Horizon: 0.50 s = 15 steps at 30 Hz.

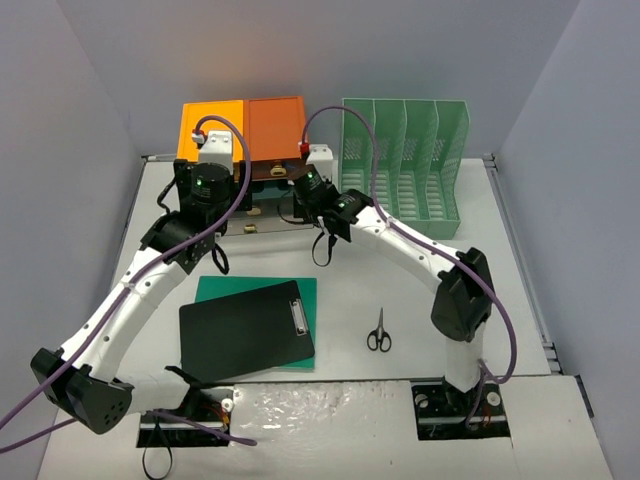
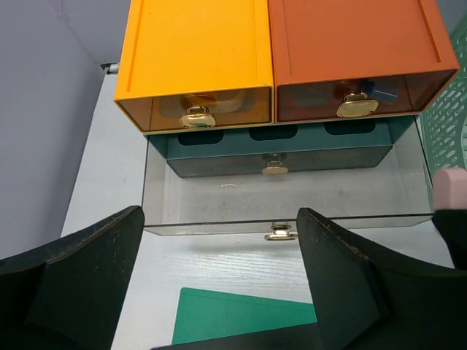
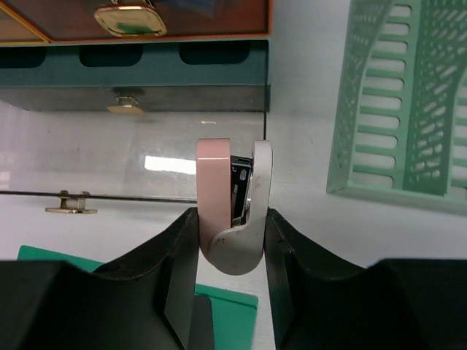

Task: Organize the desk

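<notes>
Pink-and-white stapler [image 3: 219, 197] is pinched in the right gripper [image 3: 230, 226] and held above the pulled-out clear drawer [image 2: 292, 197] at the desk's [image 1: 420, 290] far edge, presumably for dropping in. Left gripper [image 2: 219, 222] is spread, empty, facing that drawer. Clipboard [image 1: 245, 330], green mat [image 1: 305, 290] and scissors [image 1: 379, 332] are noted toward the near edge. Nothing is seen blocking the drawer.

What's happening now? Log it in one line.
left gripper: jaws open, empty | right gripper: jaws shut on stapler | stapler: by open bottom drawer
</notes>
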{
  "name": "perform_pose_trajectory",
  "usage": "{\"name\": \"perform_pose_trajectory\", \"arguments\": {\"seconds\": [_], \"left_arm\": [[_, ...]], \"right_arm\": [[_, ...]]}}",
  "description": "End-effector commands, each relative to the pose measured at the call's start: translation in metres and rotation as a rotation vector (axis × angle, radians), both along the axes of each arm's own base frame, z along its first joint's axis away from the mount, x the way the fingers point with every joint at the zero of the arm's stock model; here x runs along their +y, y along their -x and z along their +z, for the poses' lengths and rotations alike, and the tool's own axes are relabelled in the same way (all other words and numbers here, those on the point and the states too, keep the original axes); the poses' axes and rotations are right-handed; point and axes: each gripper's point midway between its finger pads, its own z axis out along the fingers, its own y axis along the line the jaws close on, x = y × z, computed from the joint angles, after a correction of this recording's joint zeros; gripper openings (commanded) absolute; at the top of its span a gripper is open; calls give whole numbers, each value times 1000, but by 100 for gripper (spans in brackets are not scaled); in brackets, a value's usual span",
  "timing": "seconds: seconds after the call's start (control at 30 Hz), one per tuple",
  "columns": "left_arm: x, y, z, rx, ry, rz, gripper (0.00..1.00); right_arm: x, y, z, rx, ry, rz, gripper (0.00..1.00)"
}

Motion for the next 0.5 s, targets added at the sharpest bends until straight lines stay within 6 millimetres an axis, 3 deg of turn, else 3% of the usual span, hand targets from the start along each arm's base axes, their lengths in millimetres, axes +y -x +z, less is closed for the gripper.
{"name": "perform_pose_trajectory", "arguments": {"seconds": [0.0, 0.23, 0.47], "left_arm": [[11, 4, 38, -110, 43, 36, 83], [13, 6, 36, -110, 46, 45, 83], [17, 10, 36, -110, 45, 57, 83]], "right_arm": [[19, -35, 55, -151, -57, 50, 0], [32, -65, 53, -165, -59, 74, 0], [46, -75, 35, -136, -78, 106, 0]]}}
